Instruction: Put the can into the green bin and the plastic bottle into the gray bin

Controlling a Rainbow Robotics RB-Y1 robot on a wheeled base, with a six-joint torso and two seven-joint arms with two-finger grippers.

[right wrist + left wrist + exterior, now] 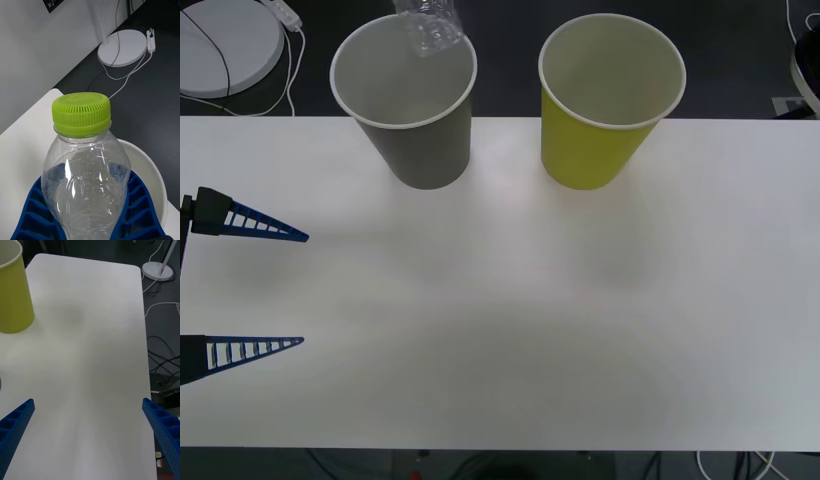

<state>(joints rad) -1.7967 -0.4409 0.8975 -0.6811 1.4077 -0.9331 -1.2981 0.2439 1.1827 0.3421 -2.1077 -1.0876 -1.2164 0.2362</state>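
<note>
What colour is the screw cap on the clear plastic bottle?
Lime green, clearest in the right wrist view.

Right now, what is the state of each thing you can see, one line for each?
plastic bottle: capped, held between the right gripper's fingers above the gray bin's mouth.
gray bin: upright on the table, open.
green bin: upright on the table, open.
right gripper: shut on the bottle.
left gripper: open, low over the table's left side, holding nothing.

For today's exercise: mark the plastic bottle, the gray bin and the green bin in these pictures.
plastic bottle (81, 112): right wrist view, lime-green cap.
gray bin (423, 150): front view, outer wall.
green bin (588, 152): front view, outer wall.
</note>
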